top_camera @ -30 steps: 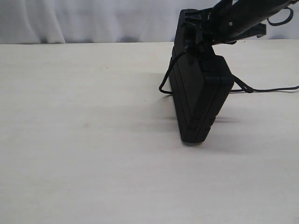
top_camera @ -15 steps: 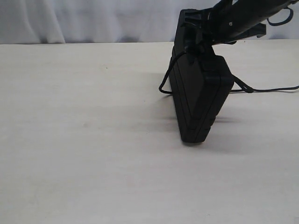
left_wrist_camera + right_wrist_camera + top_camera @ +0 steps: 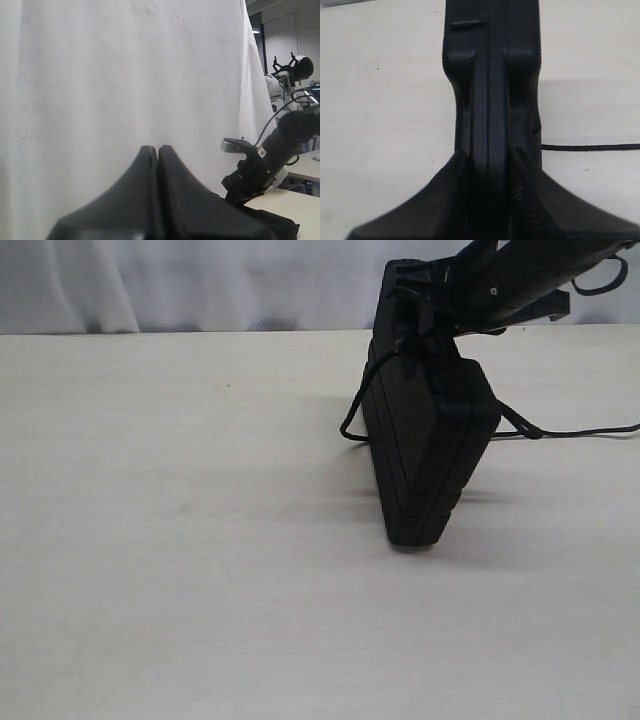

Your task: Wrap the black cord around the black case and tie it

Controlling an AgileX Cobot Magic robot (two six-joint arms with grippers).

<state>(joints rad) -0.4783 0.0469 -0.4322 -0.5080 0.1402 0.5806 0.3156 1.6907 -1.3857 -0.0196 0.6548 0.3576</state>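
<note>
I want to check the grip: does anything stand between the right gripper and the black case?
Nothing visible. The right gripper clamps the black case directly; the black cord runs from the table up the side of the case to the gripper's fingers.

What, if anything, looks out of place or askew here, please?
The black case stands on edge, gripped by the right end effector. The black cord hangs slack beside it and trails loose across the table.

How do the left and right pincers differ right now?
The left pincer is shut on nothing; the right pincer clamps the black case by its edge. The left faces a white curtain; the right points toward the table. Both are black.
</note>
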